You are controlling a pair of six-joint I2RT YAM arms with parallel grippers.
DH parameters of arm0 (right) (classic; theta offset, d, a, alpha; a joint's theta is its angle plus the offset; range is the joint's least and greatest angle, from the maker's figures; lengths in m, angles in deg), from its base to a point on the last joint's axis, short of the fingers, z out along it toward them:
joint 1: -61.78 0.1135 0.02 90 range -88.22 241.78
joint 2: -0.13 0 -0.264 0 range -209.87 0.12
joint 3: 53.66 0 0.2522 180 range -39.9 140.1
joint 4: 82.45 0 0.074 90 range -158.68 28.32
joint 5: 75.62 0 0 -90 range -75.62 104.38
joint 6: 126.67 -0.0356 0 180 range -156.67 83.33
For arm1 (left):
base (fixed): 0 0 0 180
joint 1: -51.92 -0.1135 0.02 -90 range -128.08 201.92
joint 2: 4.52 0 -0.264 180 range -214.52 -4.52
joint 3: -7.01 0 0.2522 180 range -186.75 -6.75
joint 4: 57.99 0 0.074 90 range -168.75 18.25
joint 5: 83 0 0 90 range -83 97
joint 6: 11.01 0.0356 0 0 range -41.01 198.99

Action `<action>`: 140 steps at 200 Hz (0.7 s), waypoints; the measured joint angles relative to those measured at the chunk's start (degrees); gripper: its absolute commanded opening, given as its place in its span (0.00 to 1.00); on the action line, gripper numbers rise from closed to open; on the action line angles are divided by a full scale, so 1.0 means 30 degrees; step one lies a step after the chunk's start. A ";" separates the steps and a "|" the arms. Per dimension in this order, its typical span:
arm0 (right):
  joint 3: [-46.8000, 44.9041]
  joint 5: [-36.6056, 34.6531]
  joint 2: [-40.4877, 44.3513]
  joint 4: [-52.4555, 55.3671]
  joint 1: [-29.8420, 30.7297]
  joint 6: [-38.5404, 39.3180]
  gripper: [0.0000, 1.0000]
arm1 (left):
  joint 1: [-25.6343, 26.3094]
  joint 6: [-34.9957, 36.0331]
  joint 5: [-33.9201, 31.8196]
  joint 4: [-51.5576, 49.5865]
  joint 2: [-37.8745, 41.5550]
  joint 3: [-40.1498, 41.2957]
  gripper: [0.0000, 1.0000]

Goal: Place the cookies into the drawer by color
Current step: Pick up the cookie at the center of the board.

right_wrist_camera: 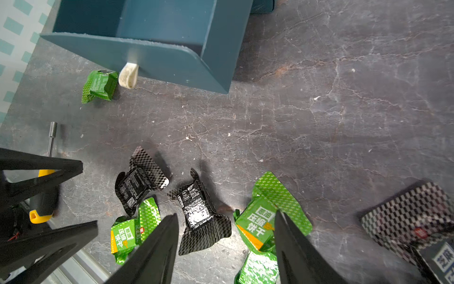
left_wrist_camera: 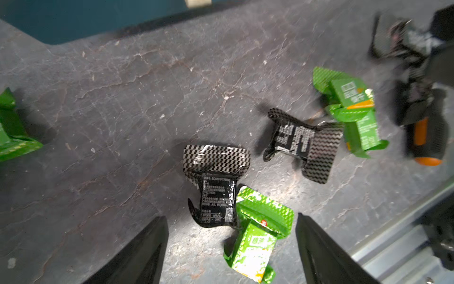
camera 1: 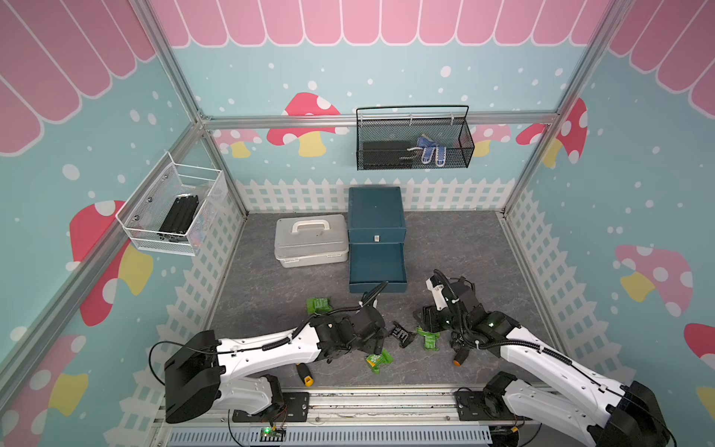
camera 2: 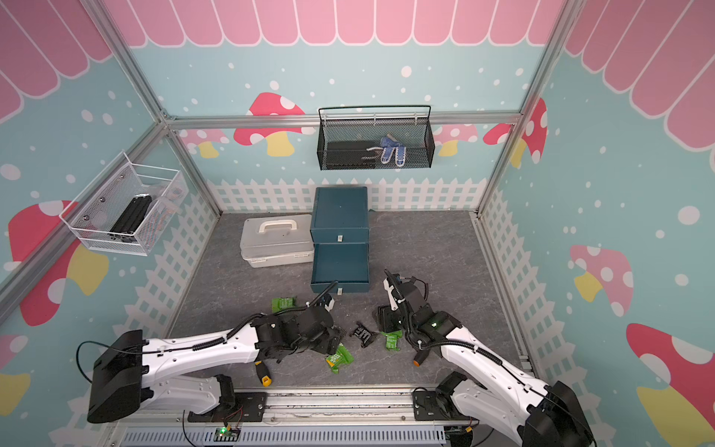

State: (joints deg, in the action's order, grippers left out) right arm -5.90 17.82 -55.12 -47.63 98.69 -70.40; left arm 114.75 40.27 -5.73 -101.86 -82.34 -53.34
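Left gripper and right gripper gape empty over cookies
Green cookie and black cookie lie at six o'clock of the drawer.

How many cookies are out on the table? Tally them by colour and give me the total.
Green cookies: 4, if the overlapping two are separate packets.
Black cookies: 3.
Orange: 0 in view.
Total: 7.
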 measured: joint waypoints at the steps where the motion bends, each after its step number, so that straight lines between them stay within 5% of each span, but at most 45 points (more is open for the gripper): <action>1: -0.0015 0.0000 0.0036 -0.0007 0.0000 -0.0007 0.64 | 0.0000 0.0000 0.0000 -0.0022 -0.0044 -0.0015 0.82; 57: -0.0576 -0.0095 0.2463 -0.0022 0.0000 -0.0219 0.64 | -0.0211 0.0641 0.0612 -0.1049 -0.3249 -0.1013 0.76; 140: -0.0597 -0.0131 0.2353 -0.0313 0.0007 -0.0211 0.64 | -0.1603 0.1435 0.1443 -0.1260 -0.5195 -0.1632 0.60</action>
State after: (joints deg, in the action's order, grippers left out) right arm -7.69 17.43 -48.06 -48.57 98.71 -71.04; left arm 109.94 44.58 -1.40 -105.64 -97.92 -58.23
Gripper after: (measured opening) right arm 0.640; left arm 0.616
